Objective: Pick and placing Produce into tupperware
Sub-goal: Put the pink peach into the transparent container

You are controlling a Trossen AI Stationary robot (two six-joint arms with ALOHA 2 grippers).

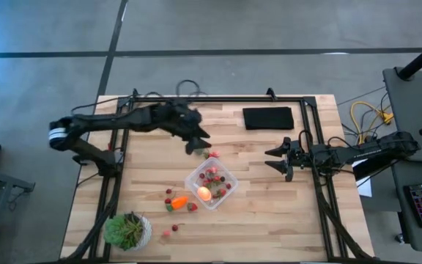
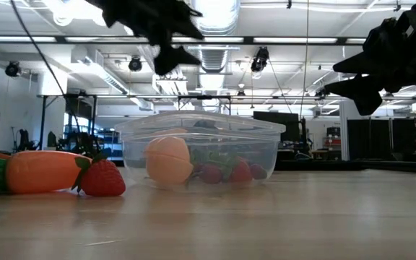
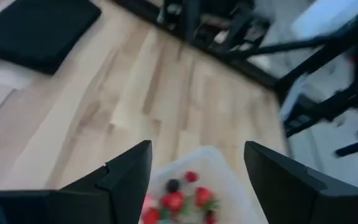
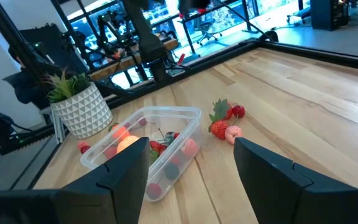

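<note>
The clear tupperware [image 1: 191, 178] stands mid-table and holds the round pink-orange fruit [image 1: 204, 193] and several red strawberry pieces [image 1: 212, 176]. The orange carrot [image 1: 179, 201] lies on the table to the container's near left, with loose strawberries [image 1: 193, 207] beside it. More strawberries [image 1: 211, 155] lie at the container's far side. My left gripper [image 1: 200, 145] hangs open and empty above the container's far-left corner; its wrist view shows the container [image 3: 219, 158] below. My right gripper [image 1: 275, 159] is open and empty to the container's right, pointing at it [image 4: 166, 112].
A flat black pad [image 1: 268, 117] lies at the far right. A potted green plant [image 1: 127, 231] stands at the near left corner, with two small strawberries [image 1: 171, 229] next to it. Dark frame rails run along the table's left, far and right sides.
</note>
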